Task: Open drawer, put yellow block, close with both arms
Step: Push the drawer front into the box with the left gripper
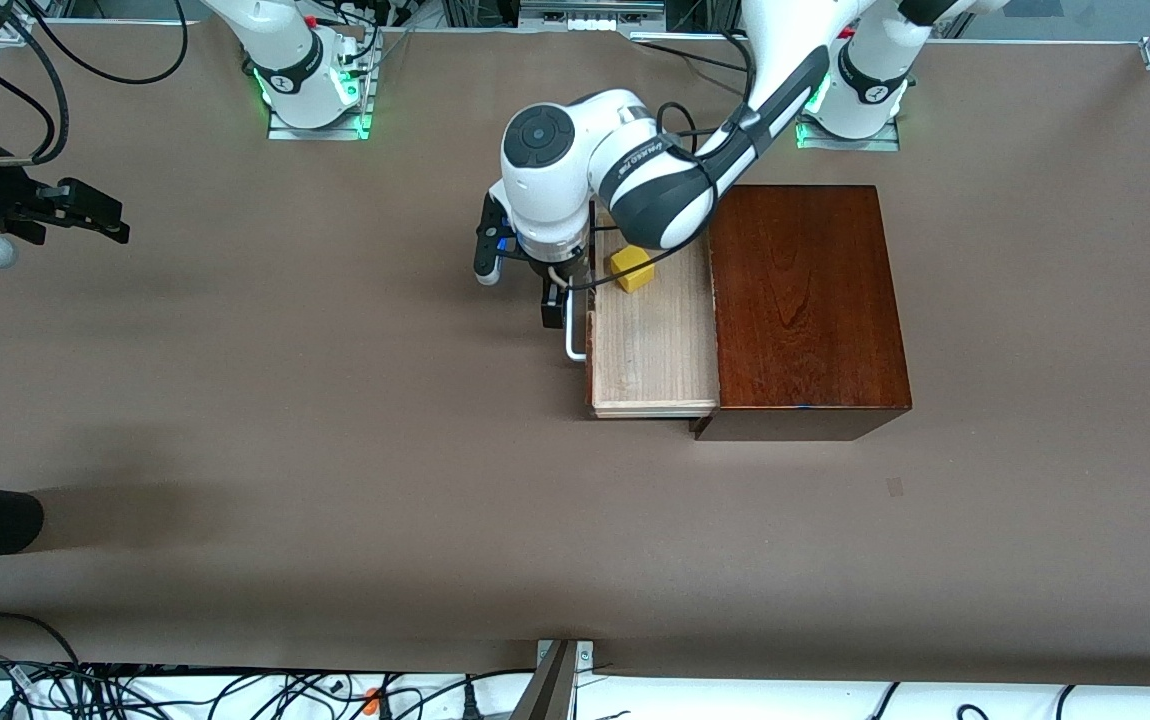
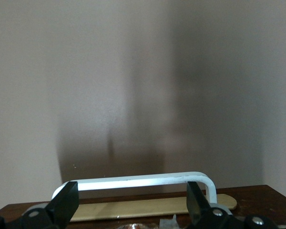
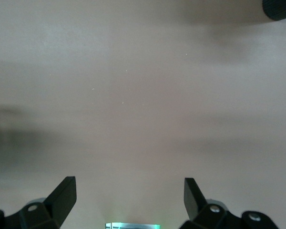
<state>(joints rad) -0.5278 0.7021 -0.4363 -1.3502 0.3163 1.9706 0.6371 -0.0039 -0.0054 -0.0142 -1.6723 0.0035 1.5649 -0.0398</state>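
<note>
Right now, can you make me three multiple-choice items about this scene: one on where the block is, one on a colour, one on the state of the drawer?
1. Where is the yellow block?
A. In the drawer
B. On top of the box
C. In the right gripper

2. What colour is the drawer handle?
A. Black
B. White
C. Yellow

3. What state is the drawer in?
A. Fully shut
B. Pulled out of the box
C. Lifted off the table

Key: 1 A, the block lies on the pale drawer floor. 2 B, the loop by the open left gripper is white. 3 B, the tray sticks out beside the box. The right gripper waits open over bare table.
</note>
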